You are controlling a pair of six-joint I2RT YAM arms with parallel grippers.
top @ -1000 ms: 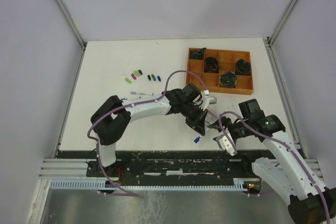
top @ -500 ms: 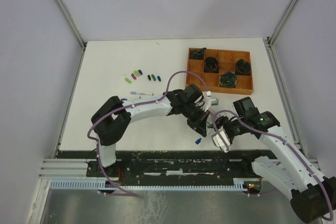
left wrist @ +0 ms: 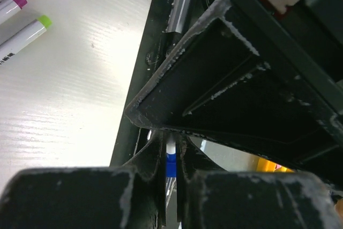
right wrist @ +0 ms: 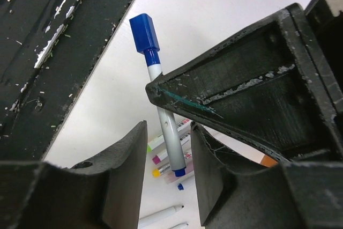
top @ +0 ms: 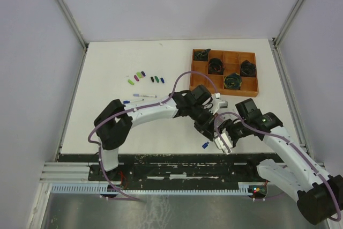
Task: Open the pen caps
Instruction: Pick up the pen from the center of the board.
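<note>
Blue cap sits on the end of a white-barrelled pen, low over the table's front edge; the left arm stretches far rightward, its left gripper clamped on the barrel; the right arm bends inward, right gripper parted, fingers flanking the barrel without touching.

A white table fills the middle of the top view; plain pale grey-lilac walls close it in at the back and on both sides; slanted aluminium posts rise from its two far corners; a scuffed black strip runs along the near edge, a silver rail just below it, and a dull grey metal sheet lowest in view; the light is soft and even.
</note>
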